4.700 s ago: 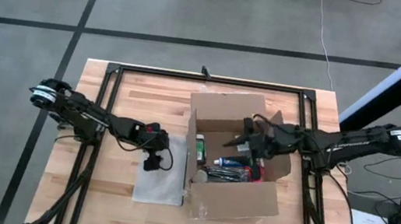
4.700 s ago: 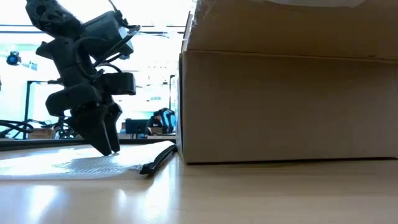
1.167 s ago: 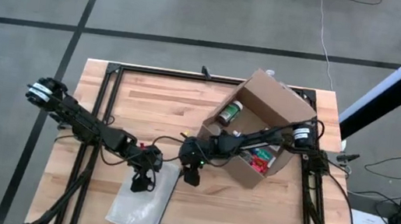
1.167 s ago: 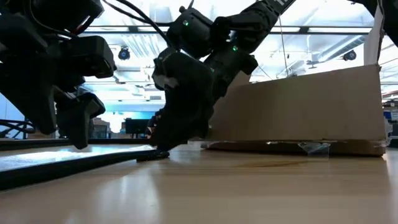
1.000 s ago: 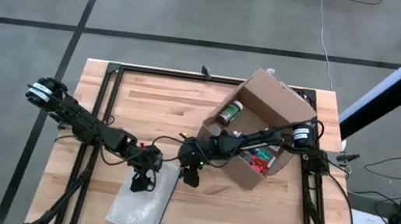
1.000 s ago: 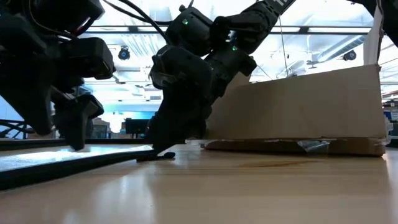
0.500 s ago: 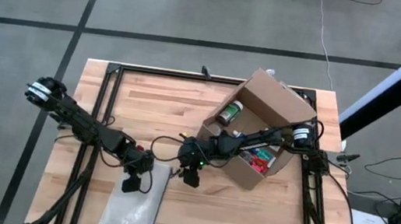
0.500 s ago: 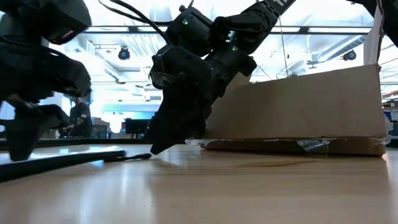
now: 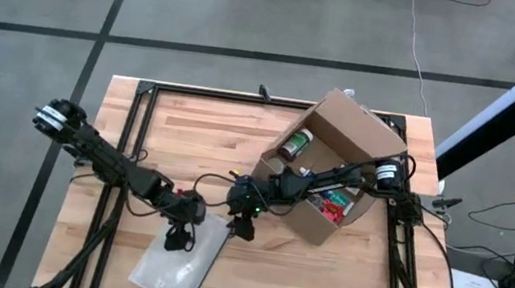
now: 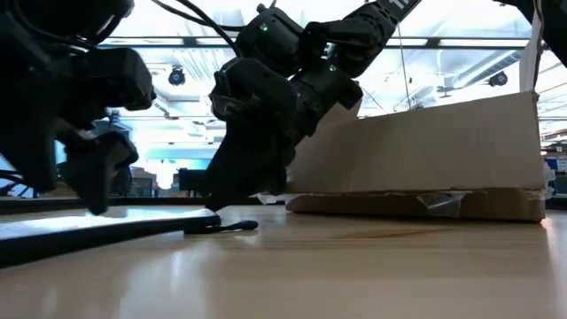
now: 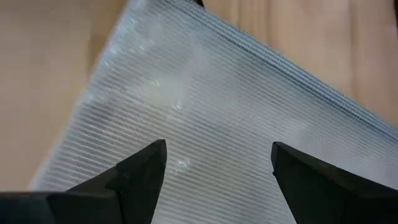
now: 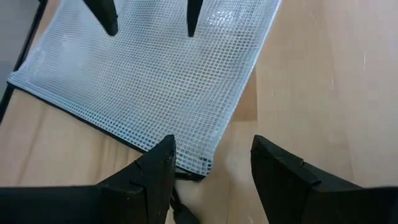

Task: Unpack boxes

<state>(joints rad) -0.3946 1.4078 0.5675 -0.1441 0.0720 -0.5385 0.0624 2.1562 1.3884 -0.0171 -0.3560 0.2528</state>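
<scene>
One box [image 9: 335,165] right of centre, one mesh pouch [image 9: 174,269] lower left; left gripper [image 9: 176,241] and right gripper [image 9: 240,228] over pouch, both open, empty.

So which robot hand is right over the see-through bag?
The left gripper: its open fingers hang directly above the mesh pouch. The right gripper sits beside the pouch's zip corner, toward the cardboard box.

Matt brown corrugated cardboard box [image 9: 340,166], translucent mesh-textured plastic pouch [image 12: 149,74] w/ slight sheen, smooth pale wood table [image 9: 188,134]

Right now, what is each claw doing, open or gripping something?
Left gripper: open, empty, over the mesh pouch.
Right gripper: open, empty, at the pouch's corner.
</scene>
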